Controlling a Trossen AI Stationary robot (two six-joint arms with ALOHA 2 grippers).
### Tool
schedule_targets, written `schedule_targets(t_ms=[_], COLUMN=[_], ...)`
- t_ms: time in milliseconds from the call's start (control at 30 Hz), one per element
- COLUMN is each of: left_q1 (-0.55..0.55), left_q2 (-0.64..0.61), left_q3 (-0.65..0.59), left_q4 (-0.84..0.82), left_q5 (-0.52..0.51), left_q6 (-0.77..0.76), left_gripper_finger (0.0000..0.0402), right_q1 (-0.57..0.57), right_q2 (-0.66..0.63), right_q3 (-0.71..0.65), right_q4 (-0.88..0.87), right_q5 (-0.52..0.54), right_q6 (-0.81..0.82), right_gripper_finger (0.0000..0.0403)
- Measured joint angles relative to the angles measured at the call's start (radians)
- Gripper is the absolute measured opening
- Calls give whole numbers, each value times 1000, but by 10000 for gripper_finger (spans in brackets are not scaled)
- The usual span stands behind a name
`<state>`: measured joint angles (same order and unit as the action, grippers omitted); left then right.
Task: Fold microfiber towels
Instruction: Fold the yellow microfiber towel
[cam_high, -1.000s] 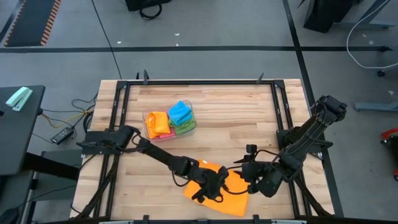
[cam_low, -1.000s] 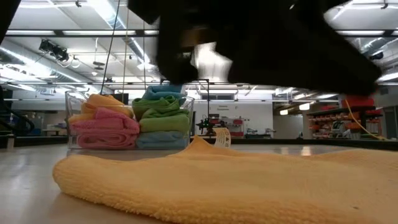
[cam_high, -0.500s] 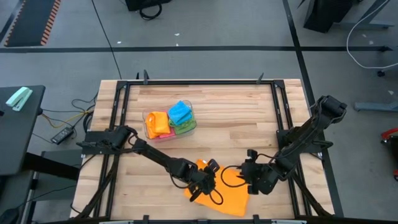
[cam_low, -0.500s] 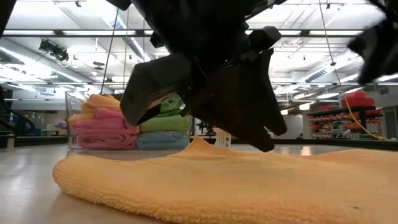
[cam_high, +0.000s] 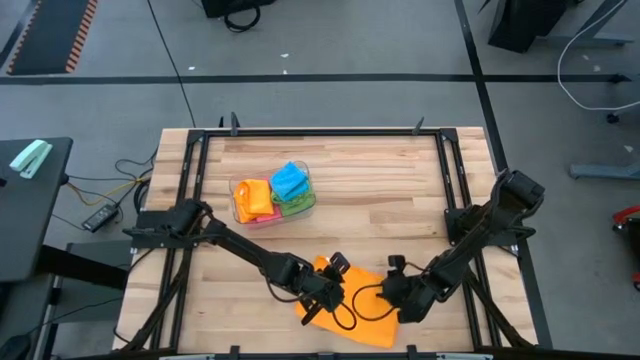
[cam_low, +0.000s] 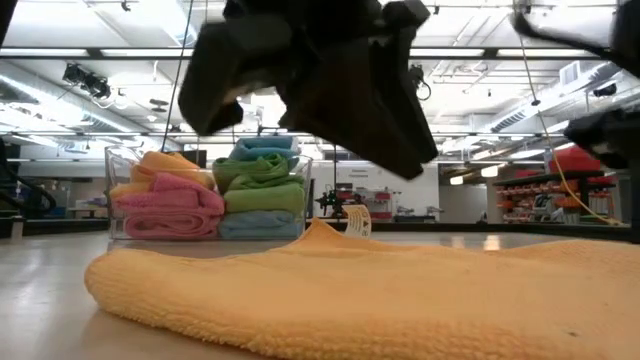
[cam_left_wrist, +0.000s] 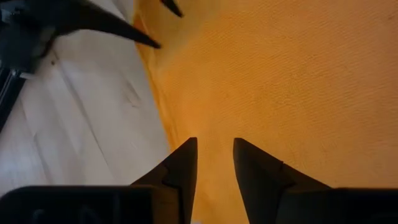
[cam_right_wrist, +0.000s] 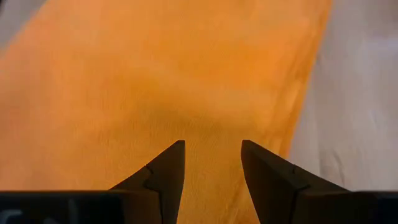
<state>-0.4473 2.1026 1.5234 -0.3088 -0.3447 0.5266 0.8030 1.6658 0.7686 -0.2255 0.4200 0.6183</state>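
The left gripper (cam_left_wrist: 211, 152) is hanging over the orange towel (cam_high: 362, 312), its two dark fingers standing apart with a narrow gap and bare cloth showing between them; nothing is being gripped. The right gripper (cam_right_wrist: 211, 155) is hovering over the same towel near its edge, fingers also parted, a little wider, with only cloth beneath. In the high view the left gripper (cam_high: 335, 292) and the right gripper (cam_high: 392, 292) are facing each other across the towel, near the front edge of the tabletop (cam_high: 380, 190).

The orange towel is lying spread out on the pale wooden planks, slightly rumpled in the low view (cam_low: 350, 290). Well apart from it, toward the back left, a clear tub (cam_high: 273, 196) is holding folded towels (cam_low: 215, 190) in pink, green, blue and orange. A dark metal frame (cam_high: 320, 133) is bordering the tabletop.

Beyond, grey floor with cables is surrounding the rig, and the low view is showing a workshop hall with ceiling strip lights (cam_low: 150, 65).
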Motion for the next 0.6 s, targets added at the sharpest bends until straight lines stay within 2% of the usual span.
schedule_targets(t_ms=[200, 467, 600], left_q1=[-6, -7, -7], left_q2=[-20, -20, -20], left_q3=[0, 0, 0], left_q4=[-16, -54, -69], left_q5=[5, 8, 8], left_q6=[-24, -50, -53], left_gripper_finger=[111, 108, 105], right_q1=[-2, -39, -84], right_q2=[41, 37, 37], right_q3=[5, 4, 3], right_q4=[-52, -251, -303], right_q5=[12, 175, 196], right_q6=[-33, -123, -182], right_gripper_finger=[166, 166, 166])
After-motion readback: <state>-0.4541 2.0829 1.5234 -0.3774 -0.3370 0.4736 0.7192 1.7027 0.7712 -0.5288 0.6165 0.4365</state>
